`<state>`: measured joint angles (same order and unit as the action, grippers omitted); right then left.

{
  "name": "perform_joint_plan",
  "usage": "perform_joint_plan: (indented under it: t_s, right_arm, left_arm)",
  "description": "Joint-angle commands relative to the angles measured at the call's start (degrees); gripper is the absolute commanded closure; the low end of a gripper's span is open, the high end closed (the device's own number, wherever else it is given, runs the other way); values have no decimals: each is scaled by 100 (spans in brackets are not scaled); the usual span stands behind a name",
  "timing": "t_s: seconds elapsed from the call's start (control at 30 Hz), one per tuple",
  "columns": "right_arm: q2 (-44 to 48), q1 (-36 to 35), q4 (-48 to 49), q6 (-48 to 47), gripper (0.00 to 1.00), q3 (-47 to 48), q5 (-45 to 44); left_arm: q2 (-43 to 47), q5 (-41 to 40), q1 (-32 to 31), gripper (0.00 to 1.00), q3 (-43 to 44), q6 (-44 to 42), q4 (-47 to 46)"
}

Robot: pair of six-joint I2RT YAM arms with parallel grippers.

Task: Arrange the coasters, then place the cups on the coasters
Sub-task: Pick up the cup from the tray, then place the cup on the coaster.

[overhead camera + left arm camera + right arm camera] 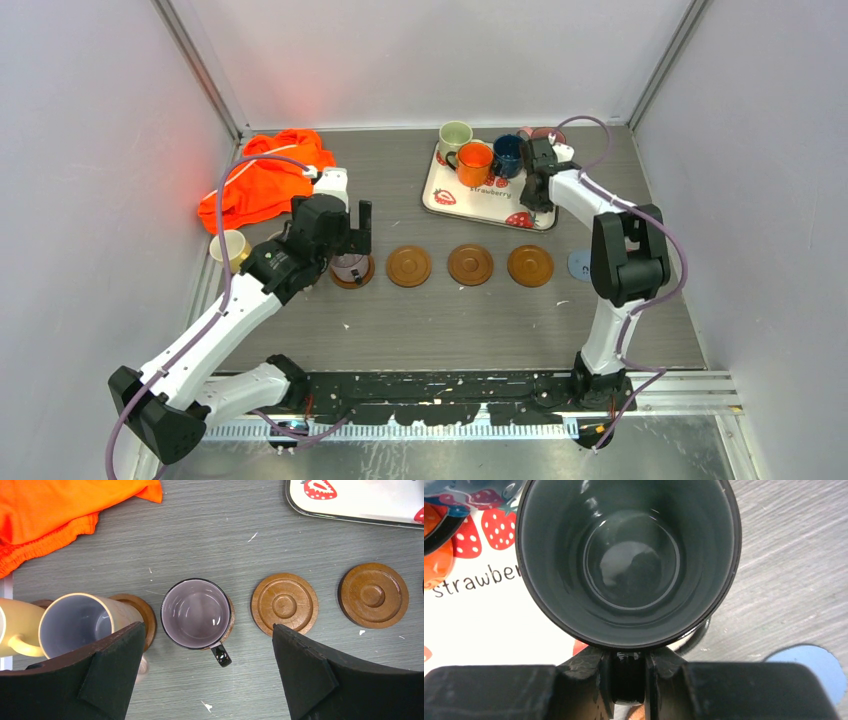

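My left gripper [208,645] [352,232] hangs open above a lilac-grey cup [196,612] that stands on a brown coaster [352,272], holding nothing. To its left a pale cup [75,625] sits on another coaster [144,612], beside a cream cup [230,248]. Three bare wooden coasters [409,266] [470,265] [530,266] continue the row rightward. My right gripper [628,680] [538,190] is shut on the handle of a dark grey-green cup [629,555] over the near right corner of the strawberry tray [445,195]. Pale green [455,135], orange [475,163] and navy [508,155] cups stand on the tray.
An orange cloth [265,180] lies bunched at the back left. A light-blue coaster [580,265] lies right of the row, partly behind my right arm. A pink cup [546,132] stands at the back right of the tray. White walls enclose the table on three sides.
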<state>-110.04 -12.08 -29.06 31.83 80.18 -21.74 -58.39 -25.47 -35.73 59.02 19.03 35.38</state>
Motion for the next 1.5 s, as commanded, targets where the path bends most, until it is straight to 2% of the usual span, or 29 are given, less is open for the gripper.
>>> perform_joint_plan:
  t_s: [0.0,0.27,0.57,0.87,1.17,1.3,1.47]
  right_arm:
    - [816,-89,46,64,100,-76,-187]
    - [1334,-441,-85,107,100,-291,-242]
    - [1698,-1465,-225,154,100,-340,-457]
    - [1730,-2498,-283,259,100,-298,-509]
    - [1565,-3443,-131,357,99,-287,-409]
    - [1388,-3856,-105,403,100,-177,-437]
    - [1154,-4323,-32,446,99,-101,-524]
  left_arm:
    - [56,-58,10,0,30,-57,-238]
    - [56,-54,6,0,31,-50,-227]
    - [47,-135,9,0,45,-55,-211]
    - [55,-334,5,0,72,-38,-159]
    - [139,-935,52,0,84,106,3]
    - [91,-1236,184,0,169,310,229]
    - [76,-1146,459,0,166,431,257]
